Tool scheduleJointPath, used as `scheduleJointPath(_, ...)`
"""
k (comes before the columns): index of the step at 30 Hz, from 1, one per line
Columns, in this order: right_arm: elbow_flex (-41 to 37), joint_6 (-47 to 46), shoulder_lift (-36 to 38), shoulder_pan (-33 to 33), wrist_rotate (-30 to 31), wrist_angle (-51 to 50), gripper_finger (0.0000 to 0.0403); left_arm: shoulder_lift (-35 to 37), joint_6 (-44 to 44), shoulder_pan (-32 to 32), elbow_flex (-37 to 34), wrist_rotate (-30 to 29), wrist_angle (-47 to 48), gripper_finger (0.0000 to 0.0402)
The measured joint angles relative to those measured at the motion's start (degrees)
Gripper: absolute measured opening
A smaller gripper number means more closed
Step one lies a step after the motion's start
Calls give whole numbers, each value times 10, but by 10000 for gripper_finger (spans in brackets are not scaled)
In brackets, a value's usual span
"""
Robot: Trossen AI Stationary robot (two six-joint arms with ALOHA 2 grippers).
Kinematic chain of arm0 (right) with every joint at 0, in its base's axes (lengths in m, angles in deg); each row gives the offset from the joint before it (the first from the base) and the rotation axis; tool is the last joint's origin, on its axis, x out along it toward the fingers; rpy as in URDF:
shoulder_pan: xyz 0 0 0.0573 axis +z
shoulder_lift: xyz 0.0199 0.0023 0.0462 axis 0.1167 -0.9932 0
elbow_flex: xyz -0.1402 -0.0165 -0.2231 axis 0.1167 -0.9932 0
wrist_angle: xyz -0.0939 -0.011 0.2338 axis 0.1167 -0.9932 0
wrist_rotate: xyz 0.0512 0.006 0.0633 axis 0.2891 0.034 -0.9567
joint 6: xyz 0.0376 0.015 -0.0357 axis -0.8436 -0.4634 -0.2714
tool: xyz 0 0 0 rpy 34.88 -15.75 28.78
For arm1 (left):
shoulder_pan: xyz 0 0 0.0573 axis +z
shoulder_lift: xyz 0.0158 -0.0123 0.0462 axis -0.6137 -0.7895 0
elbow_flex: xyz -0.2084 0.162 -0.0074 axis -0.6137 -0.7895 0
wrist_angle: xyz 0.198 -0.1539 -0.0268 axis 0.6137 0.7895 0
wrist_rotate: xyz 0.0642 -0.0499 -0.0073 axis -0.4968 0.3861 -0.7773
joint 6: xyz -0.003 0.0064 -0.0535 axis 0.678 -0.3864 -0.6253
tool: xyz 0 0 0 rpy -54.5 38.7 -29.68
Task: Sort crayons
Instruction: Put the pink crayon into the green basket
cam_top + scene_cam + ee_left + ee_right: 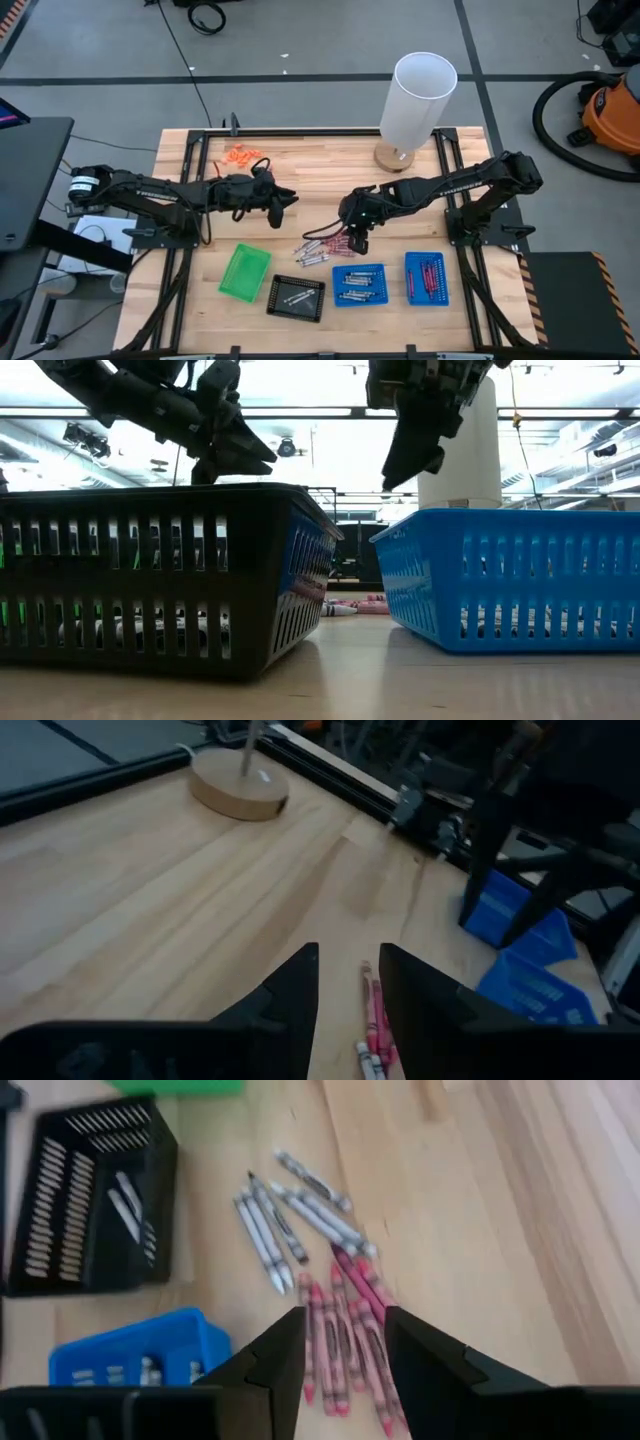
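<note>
A loose pile of crayons lies flat on the wooden table. The maroon ones (pixel 345 1330) are bunched together, and the grey-white ones (pixel 290 1220) are fanned out beside them; the pile also shows in the high view (pixel 325 248). My right gripper (pixel 340 1342) hovers open just above the maroon crayons and is empty; it also shows in the high view (pixel 358 236). My left gripper (pixel 285 200) is open and empty over bare table to the left of the pile, and its wrist view (pixel 348 982) shows a few crayons (pixel 372 1025) ahead.
A row of small trays stands near the front edge: green (pixel 245 272), black (pixel 296 297) holding grey crayons, blue (pixel 358 284) with grey crayons, blue (pixel 426 277) with maroon crayons. A white lamp (pixel 420 100) stands at the back right, and orange bits (pixel 243 155) lie at the back left.
</note>
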Motion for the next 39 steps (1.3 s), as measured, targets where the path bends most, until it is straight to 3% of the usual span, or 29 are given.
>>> scheduleJointPath(14,-4,14,0,0,1,42,154,0,3,-7,0,6,18,117)
scheduleJointPath(39,-4,42,0,0,-44,-22,154,0,-14,-7,0,4,18,117)
